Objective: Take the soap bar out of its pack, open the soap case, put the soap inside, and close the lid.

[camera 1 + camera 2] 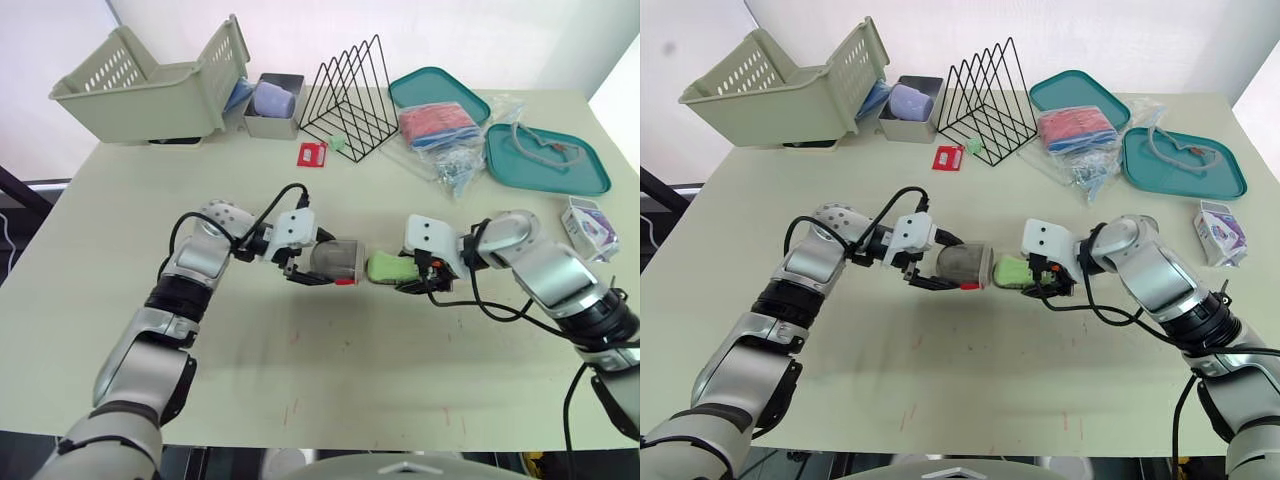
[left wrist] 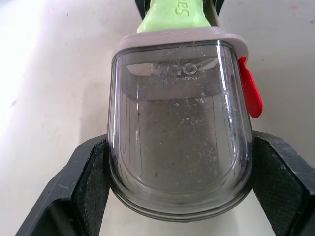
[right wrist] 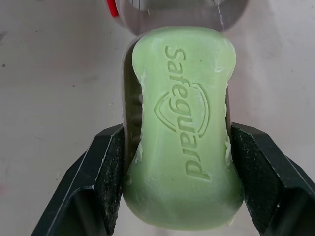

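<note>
My left gripper (image 1: pixel 318 268) is shut on the clear soap case (image 1: pixel 336 261), its black fingers (image 2: pixel 81 187) pressing both sides. The case is held on its side over mid-table, its rim and red latch (image 2: pixel 250 93) facing right. My right gripper (image 1: pixel 405 272) is shut on the green soap bar (image 1: pixel 386 267), which is stamped "Safeguard" (image 3: pixel 184 128). A grey piece shows along one side of the bar between the fingers (image 3: pixel 106 167). The bar's front end meets the case's rim (image 3: pixel 172 10). A small white and purple box (image 1: pixel 590 225), perhaps the soap's pack, lies by the table's right edge.
Along the back stand a beige basket (image 1: pixel 150 85), a grey bin (image 1: pixel 272 105) with blue items, a black wire rack (image 1: pixel 350 100) and two teal trays (image 1: pixel 545 160) with bagged items. A red card (image 1: pixel 312 153) lies before the rack. The table's near half is bare.
</note>
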Motion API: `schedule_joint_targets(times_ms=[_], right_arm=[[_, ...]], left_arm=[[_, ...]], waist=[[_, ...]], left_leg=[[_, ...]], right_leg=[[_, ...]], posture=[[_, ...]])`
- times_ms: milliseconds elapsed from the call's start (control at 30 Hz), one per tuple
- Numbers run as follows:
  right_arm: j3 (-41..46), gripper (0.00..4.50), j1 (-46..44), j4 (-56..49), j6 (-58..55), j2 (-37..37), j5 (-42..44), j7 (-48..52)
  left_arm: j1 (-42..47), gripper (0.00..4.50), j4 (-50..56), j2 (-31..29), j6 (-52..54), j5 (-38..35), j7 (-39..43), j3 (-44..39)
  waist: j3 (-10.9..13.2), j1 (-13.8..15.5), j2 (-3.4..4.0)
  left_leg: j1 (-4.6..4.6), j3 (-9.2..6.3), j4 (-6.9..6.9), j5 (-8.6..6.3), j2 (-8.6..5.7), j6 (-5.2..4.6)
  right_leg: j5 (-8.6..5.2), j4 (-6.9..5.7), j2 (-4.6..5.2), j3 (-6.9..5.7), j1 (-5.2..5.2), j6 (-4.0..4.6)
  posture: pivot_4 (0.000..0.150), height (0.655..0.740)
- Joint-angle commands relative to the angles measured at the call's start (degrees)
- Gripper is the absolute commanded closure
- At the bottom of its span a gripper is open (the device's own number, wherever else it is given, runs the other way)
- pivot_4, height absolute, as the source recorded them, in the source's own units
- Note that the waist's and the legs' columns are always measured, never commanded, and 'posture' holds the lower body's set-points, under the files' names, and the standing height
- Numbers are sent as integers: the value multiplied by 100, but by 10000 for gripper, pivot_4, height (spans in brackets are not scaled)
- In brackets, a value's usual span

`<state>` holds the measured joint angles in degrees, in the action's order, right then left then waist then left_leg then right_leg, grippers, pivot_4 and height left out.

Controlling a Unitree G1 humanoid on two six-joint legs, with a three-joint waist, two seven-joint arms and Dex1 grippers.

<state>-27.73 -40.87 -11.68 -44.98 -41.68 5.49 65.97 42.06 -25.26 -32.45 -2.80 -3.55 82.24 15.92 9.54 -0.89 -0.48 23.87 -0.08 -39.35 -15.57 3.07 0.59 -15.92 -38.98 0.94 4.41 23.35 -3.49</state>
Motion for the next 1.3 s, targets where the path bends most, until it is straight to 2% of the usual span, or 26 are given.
schedule_joint_targets(times_ms=[33,867,1300], right_arm=[[21,14930,-202,-323,-63,-44,10,87],[-493,14930,-851,-508,-648,-291,-132,409],[-475,14930,-1014,-487,-727,-115,-107,391]], left_arm=[[32,10178,266,42,-28,-156,-17,-98],[98,10178,295,403,41,-152,-252,-65],[63,10178,397,639,56,-174,-462,-77]], waist=[[0,0,0],[0,0,0],[0,0,0]], left_leg=[[0,0,0,0,0,0],[1,1,0,0,0,0],[1,1,0,0,0,0]], right_leg=[[0,0,0,0,0,0],[0,1,1,0,1,0],[0,0,1,0,2,0]], posture=[[1500,7400],[1500,7400],[1500,7400]])
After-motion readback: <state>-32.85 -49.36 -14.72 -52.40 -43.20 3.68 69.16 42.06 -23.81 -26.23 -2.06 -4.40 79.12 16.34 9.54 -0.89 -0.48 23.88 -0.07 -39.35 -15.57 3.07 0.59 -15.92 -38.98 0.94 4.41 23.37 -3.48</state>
